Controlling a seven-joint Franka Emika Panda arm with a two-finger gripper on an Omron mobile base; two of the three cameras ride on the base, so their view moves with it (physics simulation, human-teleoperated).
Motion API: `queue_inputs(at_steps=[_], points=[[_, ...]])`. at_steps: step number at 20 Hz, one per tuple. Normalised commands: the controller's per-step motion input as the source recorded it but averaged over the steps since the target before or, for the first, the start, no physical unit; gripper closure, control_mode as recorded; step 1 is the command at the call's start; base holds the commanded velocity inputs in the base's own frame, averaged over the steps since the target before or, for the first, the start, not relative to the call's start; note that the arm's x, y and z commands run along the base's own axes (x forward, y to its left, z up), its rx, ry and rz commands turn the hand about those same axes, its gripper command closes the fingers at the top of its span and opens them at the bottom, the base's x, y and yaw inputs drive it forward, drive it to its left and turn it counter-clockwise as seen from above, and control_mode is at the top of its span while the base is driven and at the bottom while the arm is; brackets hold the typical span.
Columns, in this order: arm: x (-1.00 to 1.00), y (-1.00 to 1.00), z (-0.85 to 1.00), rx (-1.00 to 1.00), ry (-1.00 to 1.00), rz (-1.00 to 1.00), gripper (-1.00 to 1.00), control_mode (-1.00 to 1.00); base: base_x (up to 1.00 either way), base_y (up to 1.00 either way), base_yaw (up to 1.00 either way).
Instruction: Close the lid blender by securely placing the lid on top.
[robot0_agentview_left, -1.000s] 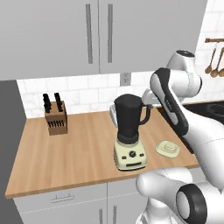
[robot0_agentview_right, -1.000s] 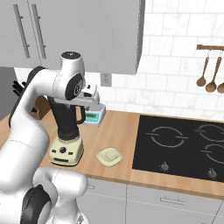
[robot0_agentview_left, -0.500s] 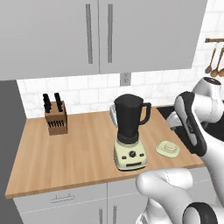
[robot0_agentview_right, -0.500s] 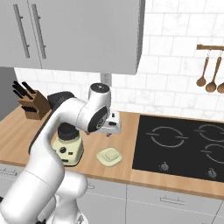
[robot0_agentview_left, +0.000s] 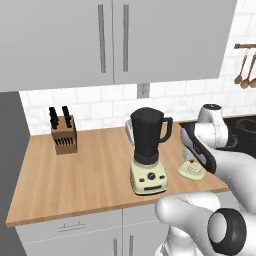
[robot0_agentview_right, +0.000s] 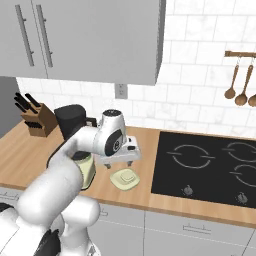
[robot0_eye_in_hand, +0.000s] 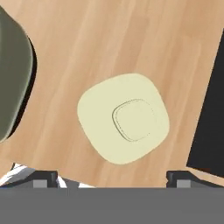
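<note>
Hand view looks straight down on the lid (robot0_eye_in_hand: 124, 124), a pale cream rounded square with a raised centre knob, lying flat on the wooden counter (robot0_eye_in_hand: 109, 39). Two dark fingertips (robot0_eye_in_hand: 43, 178) rise at the bottom edge, one far left and one far right, so the jaws stand wide apart with nothing between them; the lid sits above them in frame, not touched. Dark edge of the cooktop (robot0_eye_in_hand: 210, 113) runs down the right side, and part of the blender's dark jar shows at left. Right base view: gripper (robot0_agentview_right: 120, 161) hangs just above the lid (robot0_agentview_right: 125, 179), which lies on the counter (robot0_agentview_right: 30, 150) between the blender (robot0_agentview_right: 75, 145) and the black cooktop (robot0_agentview_right: 210, 165), near the counter's front edge. Blender is partly hidden by the white arm here. Left base view: blender (robot0_agentview_left: 148, 150) stands upright, dark jar with side handle on a cream base, mouth open and uncovered. Lid (robot0_agentview_left: 192, 170) lies to its right, close but apart from the base, with the arm's forearm crossing above it. Knife block (robot0_agentview_left: 63, 134) stands well away at the counter's left, and wooden spoons (robot0_agentview_right: 239, 82) hang on the tiled wall at right.
</note>
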Motion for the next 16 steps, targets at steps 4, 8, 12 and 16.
queue_inputs(at_steps=[4,8,12,16], points=[[0.33,-0.09,-0.46,0.0,0.08,0.39,-1.0,-1.0,0.0,0.0,0.0],[0.04,-0.25,-0.27,0.0,0.03,0.29,-1.0,-1.0,0.0,0.0,0.0],[-0.01,-0.16,-0.1,0.0,0.0,0.15,-1.0,-1.0,0.0,0.0,0.0],[0.0,-0.02,-0.25,0.0,0.03,0.09,-1.0,-1.0,0.0,0.0,0.0]])
